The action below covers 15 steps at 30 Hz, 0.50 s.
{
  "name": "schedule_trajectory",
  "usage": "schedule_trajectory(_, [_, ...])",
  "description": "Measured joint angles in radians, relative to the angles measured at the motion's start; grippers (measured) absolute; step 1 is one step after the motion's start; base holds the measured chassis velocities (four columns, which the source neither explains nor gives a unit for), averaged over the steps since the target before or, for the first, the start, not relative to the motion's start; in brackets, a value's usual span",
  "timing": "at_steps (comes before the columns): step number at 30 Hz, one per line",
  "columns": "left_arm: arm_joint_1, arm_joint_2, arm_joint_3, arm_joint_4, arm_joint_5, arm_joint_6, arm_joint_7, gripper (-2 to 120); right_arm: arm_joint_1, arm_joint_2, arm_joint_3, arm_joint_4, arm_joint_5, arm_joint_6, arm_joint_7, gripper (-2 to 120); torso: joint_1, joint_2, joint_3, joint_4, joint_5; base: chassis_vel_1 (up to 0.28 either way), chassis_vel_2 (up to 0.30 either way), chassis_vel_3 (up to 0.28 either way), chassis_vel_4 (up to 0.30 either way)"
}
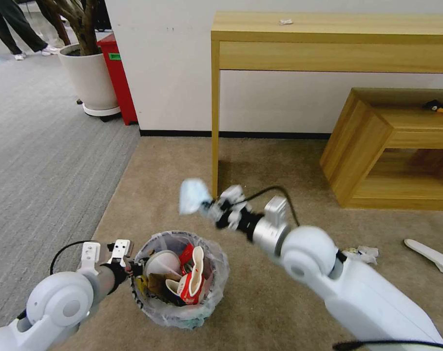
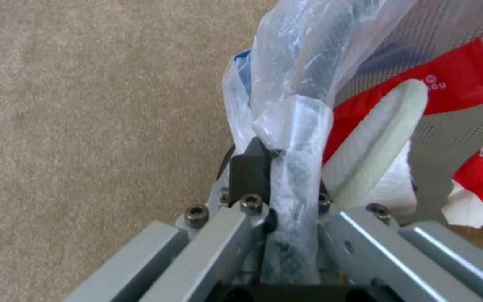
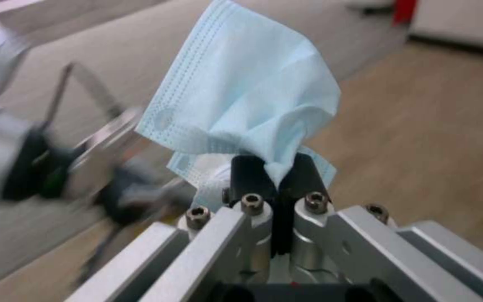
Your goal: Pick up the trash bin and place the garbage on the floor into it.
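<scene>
The trash bin (image 1: 180, 278), lined with a crinkled clear bag, sits on the beige floor (image 1: 279, 302) in the head view. It holds garbage: a red cup, red wrappers (image 2: 454, 84) and a white slipper (image 2: 381, 134). My left gripper (image 1: 133, 265) (image 2: 286, 155) is shut on the bin's bag-covered rim (image 2: 303, 84) at its left side. My right gripper (image 1: 206, 204) (image 3: 278, 167) hangs above and just behind the bin, shut on a light blue face mask (image 1: 192, 195) (image 3: 247, 92). Crumpled paper (image 1: 362, 253) and another white slipper (image 1: 431, 256) lie on the floor to the right.
A tall wooden console table (image 1: 328, 29) stands against the white wall, its leg (image 1: 215, 146) close behind the right gripper. A low wooden shelf (image 1: 392, 146) is at right. A white planter pot (image 1: 89, 78), a red box (image 1: 116, 78) and grey striped carpet (image 1: 36, 161) lie left.
</scene>
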Motion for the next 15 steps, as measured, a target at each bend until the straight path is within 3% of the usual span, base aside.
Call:
schedule_trajectory(4, [0.004, 0.004, -0.001, -0.005, 0.002, 0.0, 0.002, 0, -0.019, -0.014, -0.041, 0.019, 0.025, -0.033, 0.017, 0, 0.0, 0.0, 0.0, 0.0, 0.0, 0.0, 0.0, 0.0, 0.0])
schedule_trajectory(15, [0.017, 0.003, -0.009, -0.042, -0.029, 0.0, -0.013, 0, -0.017, 0.025, -0.133, -0.069, 0.024, -0.059, 0.084, 0, 0.0, 0.0, 0.0, 0.0001, 0.0, 0.0, 0.0, 0.0, 0.0])
